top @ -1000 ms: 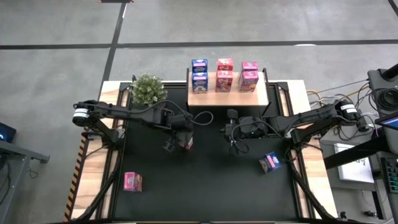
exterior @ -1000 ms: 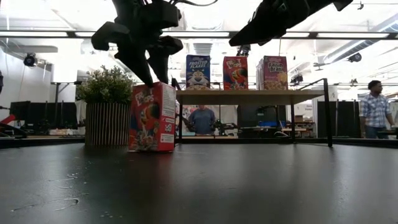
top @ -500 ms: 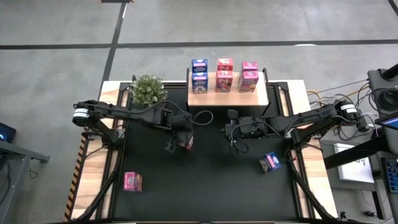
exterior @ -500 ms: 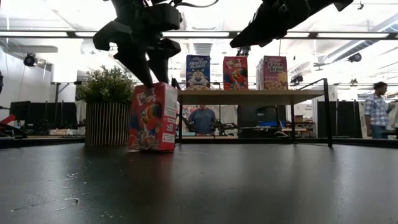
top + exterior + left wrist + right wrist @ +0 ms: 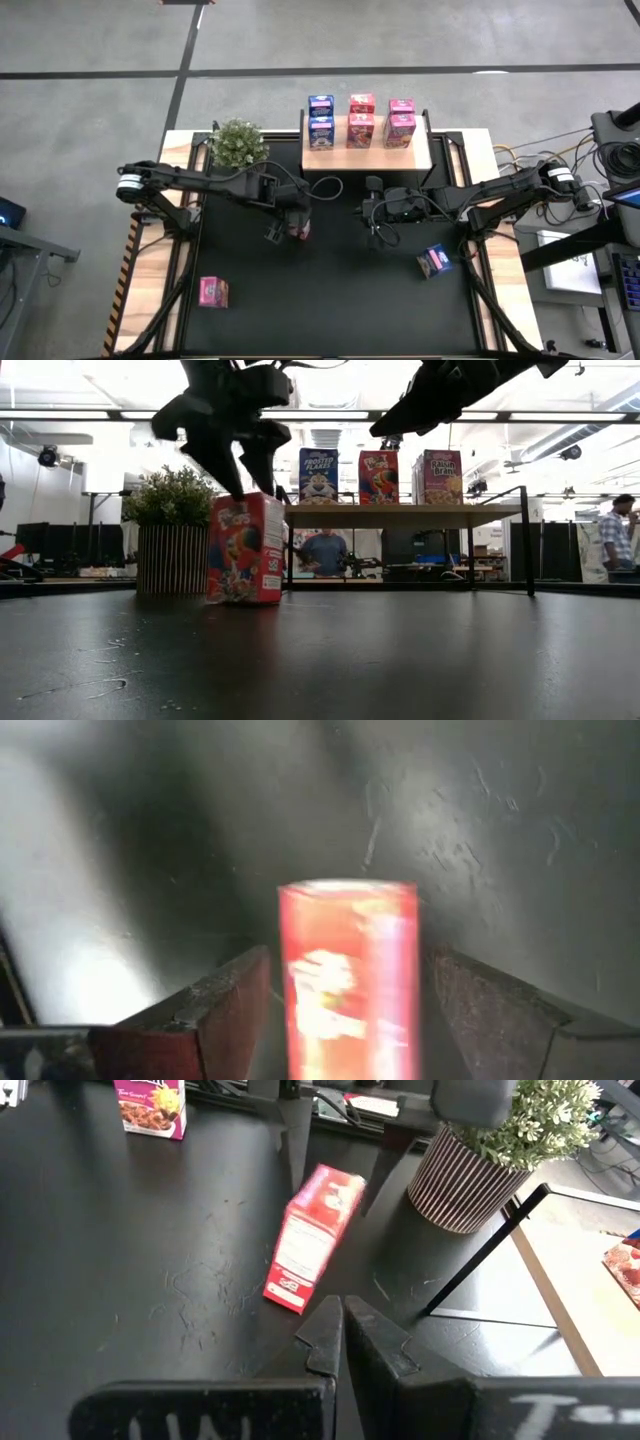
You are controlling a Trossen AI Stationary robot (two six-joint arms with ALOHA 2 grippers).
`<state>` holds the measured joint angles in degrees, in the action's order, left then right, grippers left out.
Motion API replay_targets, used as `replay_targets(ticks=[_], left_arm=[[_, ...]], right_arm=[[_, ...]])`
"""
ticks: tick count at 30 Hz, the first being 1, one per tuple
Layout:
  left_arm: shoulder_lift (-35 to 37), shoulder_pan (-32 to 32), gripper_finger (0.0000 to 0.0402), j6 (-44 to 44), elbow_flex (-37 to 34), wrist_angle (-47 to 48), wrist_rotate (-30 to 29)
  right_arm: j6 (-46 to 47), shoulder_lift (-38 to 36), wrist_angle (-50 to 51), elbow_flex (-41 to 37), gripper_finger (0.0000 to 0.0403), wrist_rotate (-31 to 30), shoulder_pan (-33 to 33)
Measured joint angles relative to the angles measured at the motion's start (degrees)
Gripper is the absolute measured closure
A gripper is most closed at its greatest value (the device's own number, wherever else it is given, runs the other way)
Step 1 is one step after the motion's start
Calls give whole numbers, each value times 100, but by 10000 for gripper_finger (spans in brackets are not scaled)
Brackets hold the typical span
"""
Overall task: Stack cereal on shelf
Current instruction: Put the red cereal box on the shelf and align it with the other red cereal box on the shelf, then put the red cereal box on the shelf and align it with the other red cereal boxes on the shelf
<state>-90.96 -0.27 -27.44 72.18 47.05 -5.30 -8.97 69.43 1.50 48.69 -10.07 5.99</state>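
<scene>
One red cereal box (image 5: 245,549) upright, left tool (image 5: 228,472) above

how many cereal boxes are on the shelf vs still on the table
9 in all. Six on the shelf, in three front-to-back pairs: blue, red, pink. Three on the table: one under the left tool, one front-left, one front-right. Others may be hidden.

Lighting's pretty even from overhead in the top-down shot, no harsh shadows. The level view is backlit: bright ceiling strips at the top of the frame turn both arms into silhouettes, and the dark surface (image 5: 330,660) picks up a soft sheen. The left wrist shot is smeared, with the red box (image 5: 348,978) blurry and a glare patch at lower left.
</scene>
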Motion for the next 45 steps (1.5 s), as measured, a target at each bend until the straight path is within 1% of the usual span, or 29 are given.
replay_targets(ticks=[4, 10, 19, 24, 29, 32, 40, 45], left_arm=[[13, 3, 138, -13, 120, -5, -19], [13, 4, 138, 10, 123, 104, -15], [11, 66, 138, 409, 115, 104, 151], [13, 76, 138, 550, -74, 82, 302], [9, 76, 140, 577, -249, -6, 303], [9, 76, 155, 577, -249, -68, 302], [9, 76, 222, 598, -249, -55, 295], [9, 76, 246, 634, -248, -55, 293]], right_arm=[[0, 0, 0, 0, 394, 0, -2], [26, 0, 2, 0, 394, 0, -2], [39, 0, 26, 0, 394, 0, -1], [45, 0, 51, 0, 394, 0, 0], [72, 0, 94, 0, 394, 0, 0], [82, 0, 97, 0, 394, 0, -1], [87, 0, 98, 0, 394, 0, 1], [88, 0, 105, 0, 394, -1, -1]])
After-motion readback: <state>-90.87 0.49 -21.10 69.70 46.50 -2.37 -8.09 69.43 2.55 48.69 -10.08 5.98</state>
